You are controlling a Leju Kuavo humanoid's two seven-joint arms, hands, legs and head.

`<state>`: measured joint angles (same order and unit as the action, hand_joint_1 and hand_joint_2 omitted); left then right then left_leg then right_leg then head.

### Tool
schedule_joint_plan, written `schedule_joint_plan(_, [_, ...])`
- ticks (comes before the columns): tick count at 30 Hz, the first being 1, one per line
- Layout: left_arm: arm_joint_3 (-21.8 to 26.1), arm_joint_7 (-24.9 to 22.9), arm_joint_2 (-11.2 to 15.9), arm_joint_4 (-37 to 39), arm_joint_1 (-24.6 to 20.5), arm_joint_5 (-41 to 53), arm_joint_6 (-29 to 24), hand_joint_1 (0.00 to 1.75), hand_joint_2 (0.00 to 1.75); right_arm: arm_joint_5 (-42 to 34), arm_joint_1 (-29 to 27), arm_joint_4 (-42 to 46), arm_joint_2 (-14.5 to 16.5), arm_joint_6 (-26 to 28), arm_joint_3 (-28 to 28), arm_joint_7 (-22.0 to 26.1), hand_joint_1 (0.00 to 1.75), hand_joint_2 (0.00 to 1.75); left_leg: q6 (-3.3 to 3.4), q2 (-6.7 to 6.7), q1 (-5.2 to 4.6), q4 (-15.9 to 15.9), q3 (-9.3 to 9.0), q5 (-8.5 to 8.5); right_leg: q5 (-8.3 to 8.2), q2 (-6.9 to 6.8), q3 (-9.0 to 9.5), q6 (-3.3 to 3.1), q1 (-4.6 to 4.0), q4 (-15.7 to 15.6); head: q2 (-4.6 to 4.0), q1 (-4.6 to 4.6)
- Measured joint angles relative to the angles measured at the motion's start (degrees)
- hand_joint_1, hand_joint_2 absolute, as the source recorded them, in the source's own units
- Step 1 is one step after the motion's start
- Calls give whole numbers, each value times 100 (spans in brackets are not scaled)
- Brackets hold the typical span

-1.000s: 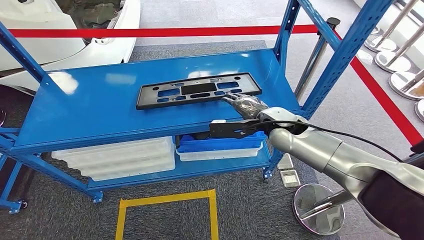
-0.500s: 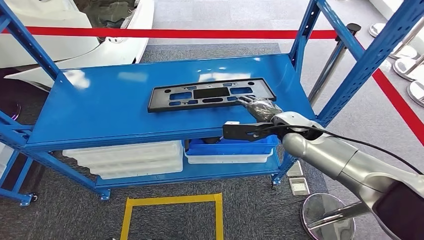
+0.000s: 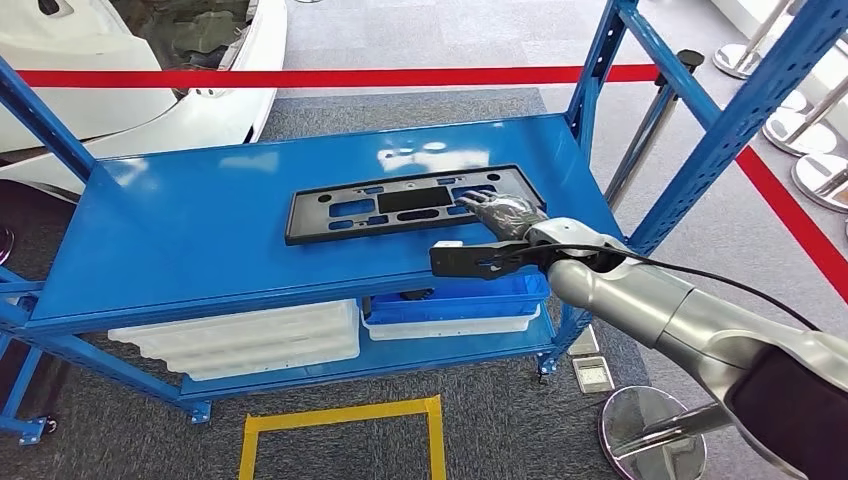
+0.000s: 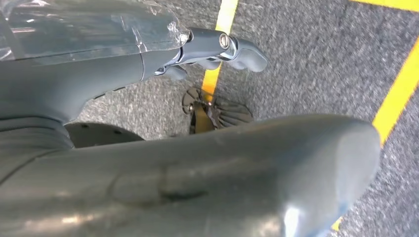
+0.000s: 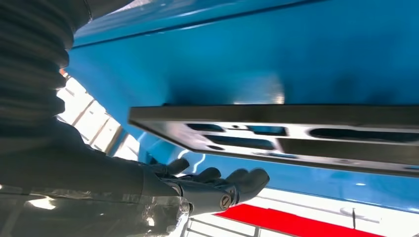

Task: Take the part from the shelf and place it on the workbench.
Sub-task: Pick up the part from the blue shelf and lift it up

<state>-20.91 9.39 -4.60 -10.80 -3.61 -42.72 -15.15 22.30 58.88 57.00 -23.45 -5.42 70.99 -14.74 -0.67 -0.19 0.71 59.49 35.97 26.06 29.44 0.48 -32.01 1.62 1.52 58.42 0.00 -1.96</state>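
1. The right hand reaches over the top level of the blue shelf, its fingers extended side by side at the near right corner of the part.
2. Whether the fingers touch or grip the part cannot be told; the right wrist view shows a gap between them and the frame's edge.
3. The black part, a long flat frame with cut-outs, lies flat on the shelf, stretching away from the hand towards the robot's left.
4. The left hand hangs above grey carpet with yellow tape, fingers extended, holding nothing.
5. Beneath the right hand, on the lower level, sits a blue bin; white trays lie further left.
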Motion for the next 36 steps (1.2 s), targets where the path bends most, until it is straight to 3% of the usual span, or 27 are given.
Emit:
schedule_joint_plan(2, [-7,2,1,0,-1,-1,0,0,0,0,4,1,-3,0,-1,1,0,175,75,4,15,-55,-47,8,80,-13,-16,53,12,96,0,42])
schedule_joint_plan(3, [-10,3,1,0,-5,-1,1,0,0,0,9,1,-6,0,-2,1,0,175,114,6,25,-86,-80,11,185,-19,-107,66,12,299,0,74])
schedule_joint_plan(6, [-23,3,-1,0,-4,-2,8,0,0,2,-7,-1,-11,-5,1,-1,0,175,201,6,-6,-104,-149,60,579,-23,-727,70,-6,1391,0,203])
schedule_joint_plan(7, [-28,2,-1,0,-2,-3,10,0,0,2,-25,-2,-11,-9,2,-2,0,175,217,4,-21,-101,-176,85,578,-23,-893,64,-13,1609,0,232])
schedule_joint_plan(8, [-31,2,-1,0,0,-3,12,0,0,2,-40,-2,-11,-13,2,-2,0,175,225,1,-35,-96,-209,114,458,-23,-958,49,-18,1612,-1,256])
schedule_joint_plan(10, [-31,1,-1,0,0,-4,13,0,0,2,-48,-2,-11,-15,2,-3,0,175,217,-8,-54,-76,-290,189,-40,-24,-774,-10,-35,981,-1,294])
schedule_joint_plan(12, [-31,1,-1,0,-4,-5,13,0,0,2,-39,-2,-11,-17,2,-4,0,175,181,-12,-68,-47,-328,258,-339,-22,-521,-70,-76,334,0,307])
schedule_joint_plan(15, [-32,-1,-1,0,-7,-7,13,0,0,2,-32,-2,-14,-22,2,-12,0,175,105,-13,-69,-48,-332,297,-329,-4,-438,-127,-113,112,0,303])
schedule_joint_plan(18, [-34,-2,-1,0,-12,-5,15,0,0,3,-20,-2,-17,-19,-1,-17,0,175,4,-8,-68,186,-285,458,-316,-14,-343,-187,-55,27,0,261])
schedule_joint_plan(21, [-35,-2,0,0,-4,-6,14,0,0,4,-18,-2,-16,-17,-1,-19,0,175,-81,-4,-16,1249,268,883,-262,-28,-262,-236,-42,9,0,164])
schedule_joint_plan(22, [-35,-2,0,0,0,-6,14,0,0,4,-26,-2,-16,-17,0,-19,0,175,-101,-4,3,1515,446,921,-238,-27,-239,-237,-39,11,0,143])
schedule_joint_plan(23, [-35,-2,0,0,3,-7,14,0,0,4,-31,-2,-16,-18,1,-19,0,175,-117,-3,20,1575,529,840,-212,-25,-208,-227,-32,13,0,125])
schedule_joint_plan(24, [-35,-3,1,0,3,-7,14,0,0,4,-34,-2,-16,-19,2,-19,0,175,-130,-3,37,1398,497,641,-180,-23,-167,-212,-21,17,0,108])
schedule_joint_plan(26, [-35,-3,1,0,3,-8,14,0,0,4,-32,-2,-16,-20,2,-21,0,175,-144,-4,63,662,228,152,-99,-20,-81,-162,-3,29,0,66])
schedule_joint_plan(27, [-35,-4,0,0,3,-9,15,0,0,4,-28,-2,-16,-21,2,-23,0,175,-137,-7,58,340,108,6,-63,-15,-60,-133,-4,41,0,39])
schedule_joint_plan(28, [-36,-5,-1,0,1,-10,15,0,0,5,-25,-2,-16,-22,2,-25,0,175,-116,-7,52,143,44,-42,-43,-11,-60,-102,-11,47,0,21])
schedule_joint_plan(32, [-45,-7,0,0,5,-44,13,0,0,9,-16,-2,-11,-24,4,-30,0,175,24,-7,37,-14,-3,12,4,-13,-71,39,-7,62,0,65])
schedule_joint_plan(34, [-49,-5,1,0,-1,-57,11,0,0,9,-5,-2,-12,-25,4,-31,0,175,92,-6,46,-61,-61,23,203,-22,-235,67,-4,444,0,122])
schedule_joint_plan(36, [-54,-3,0,0,-2,-63,11,0,0,1,-15,-6,-14,-32,5,-32,0,175,145,-5,27,-69,-105,55,472,-23,-647,63,-15,1196,0,213])
